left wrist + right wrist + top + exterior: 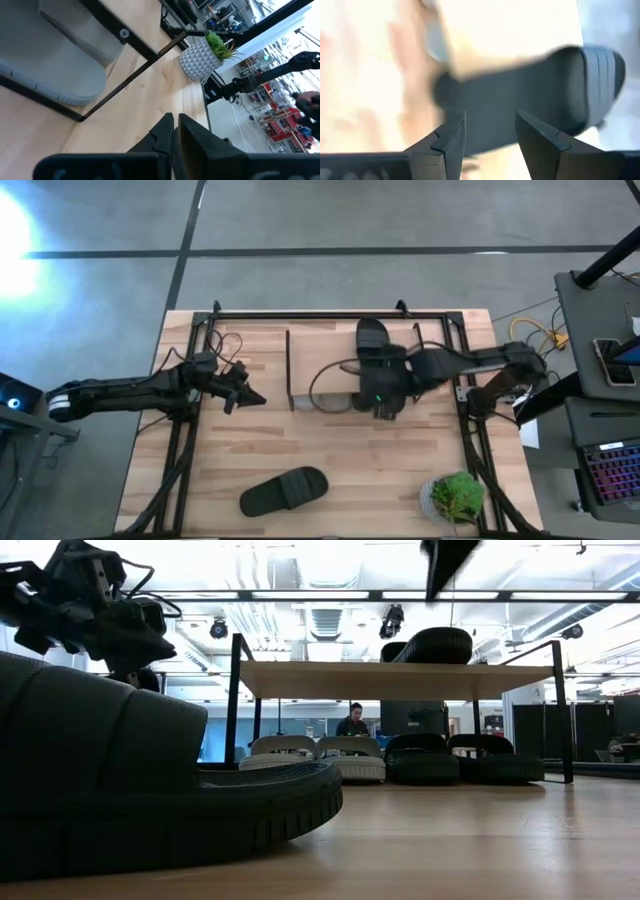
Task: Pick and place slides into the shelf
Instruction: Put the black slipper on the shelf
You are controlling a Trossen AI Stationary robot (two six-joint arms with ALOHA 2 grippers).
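The shelf [320, 350] stands at the table's far middle, and one black slide [372, 340] lies on its top board [400, 680]. Under the board, two light grey slides [315, 755] and two black ones [460, 762] rest on the table. Another black slide [285, 490] lies on its sole near the front edge, looming large in the low view [150, 790]. My right gripper [387, 410] hangs open above the board's near edge, the top slide [530, 85] beyond its fingertips [490, 115]. My left gripper [252, 396] waits left of the shelf, shut and empty [175, 131].
A small green plant in a white pot [455, 498] stands at the front right corner. Black metal frame bars [185, 450] run along the table's left, right and far sides. Bare wood lies between the shelf and the front slide.
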